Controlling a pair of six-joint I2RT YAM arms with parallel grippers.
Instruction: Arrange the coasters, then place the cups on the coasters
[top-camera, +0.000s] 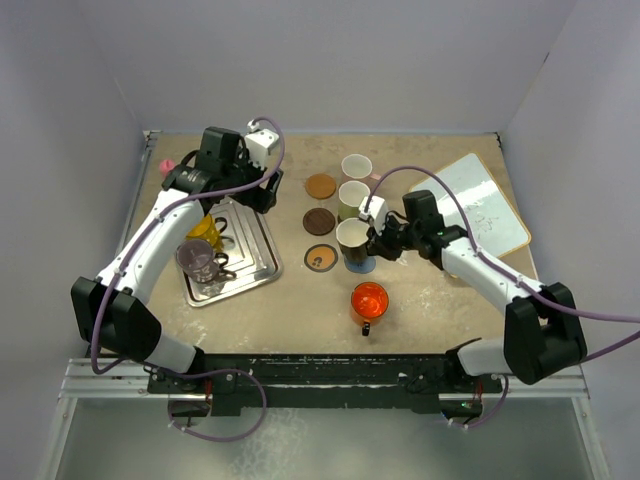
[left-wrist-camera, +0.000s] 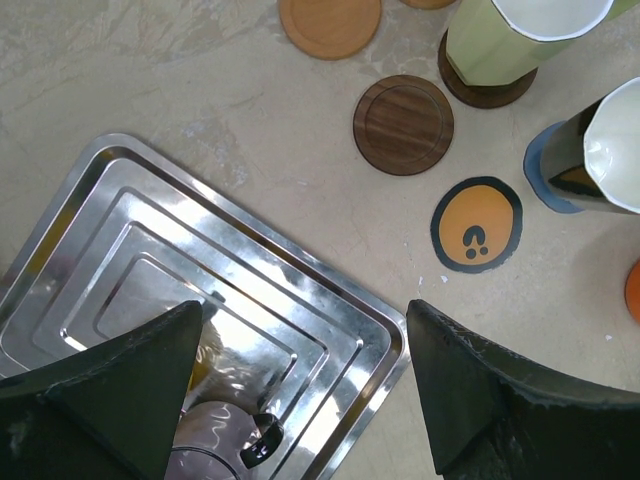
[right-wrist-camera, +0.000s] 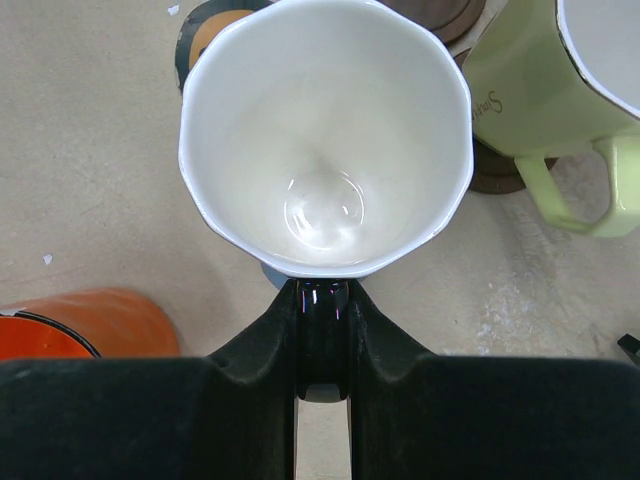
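Observation:
My right gripper (right-wrist-camera: 323, 295) is shut on the handle of the black cup with a white inside (right-wrist-camera: 325, 130), which stands on the grey-blue coaster (left-wrist-camera: 540, 175). Behind it the cream-green cup (top-camera: 353, 198) sits on a dark coaster (left-wrist-camera: 487, 90), with the pink cup (top-camera: 357, 167) farther back. Three bare coasters lie in a column to their left: orange (top-camera: 320, 186), dark brown (top-camera: 319, 220), and black with an orange centre (top-camera: 321, 257). The red-orange cup (top-camera: 369, 300) stands nearer me. My left gripper (left-wrist-camera: 305, 330) hangs open over the tray's corner, holding nothing.
The silver tray (top-camera: 255, 268) on the left holds the yellow cup (top-camera: 205, 228) and the purplish glass cup (top-camera: 197, 258). A white board (top-camera: 480, 205) lies at the right. A small pink-capped bottle (top-camera: 165, 163) stands in the far-left corner by the wall.

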